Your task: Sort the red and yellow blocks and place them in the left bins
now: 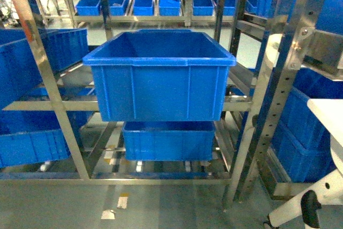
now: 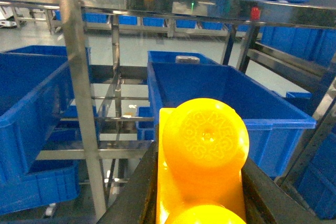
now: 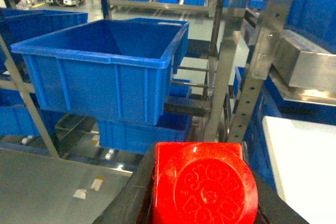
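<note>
Holding blocks: left claw (image 2: 202,203) clenched on yellow block (image 2: 202,156), right claw (image 3: 202,203) on red block (image 3: 202,184). Bin (image 2: 231,95) lies ahead; advance over its rim before releasing.

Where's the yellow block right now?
The yellow block fills the bottom of the left wrist view, clamped in the left gripper, just before the big blue bin on the metal rack.
</note>
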